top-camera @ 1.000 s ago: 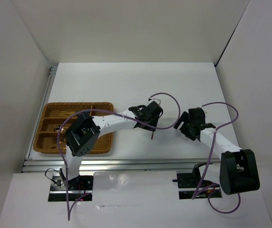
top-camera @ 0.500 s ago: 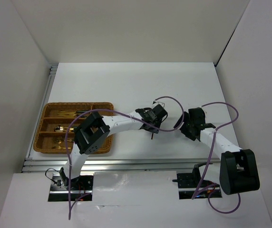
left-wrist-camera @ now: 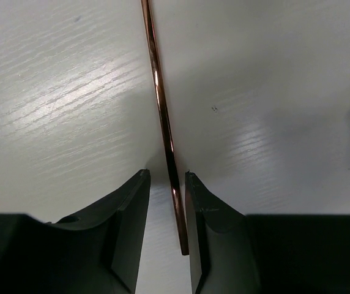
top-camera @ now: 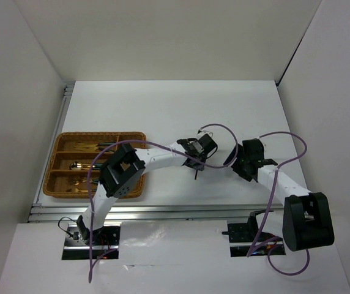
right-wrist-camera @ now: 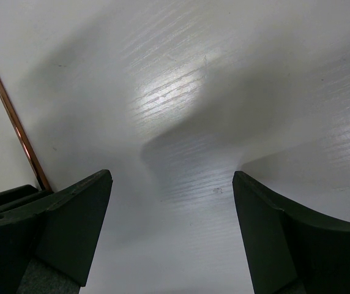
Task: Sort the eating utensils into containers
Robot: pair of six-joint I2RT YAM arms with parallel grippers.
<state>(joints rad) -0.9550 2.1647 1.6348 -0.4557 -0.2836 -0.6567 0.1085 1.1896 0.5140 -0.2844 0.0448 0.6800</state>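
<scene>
Near the middle of the table, well apart from the wicker tray [top-camera: 48, 177] by its left edge, lies the thin brown stick [left-wrist-camera: 163, 116]: light, stiff and glossy, likely to roll or slip. My left arm stretches out low, its left jaws straddling the stick's end, narrowly apart, not yet clamped; my right jaws gape beside it

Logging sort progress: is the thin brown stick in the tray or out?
Out: the stick lies on the table between the left gripper's jaws, away from the tray.
</scene>
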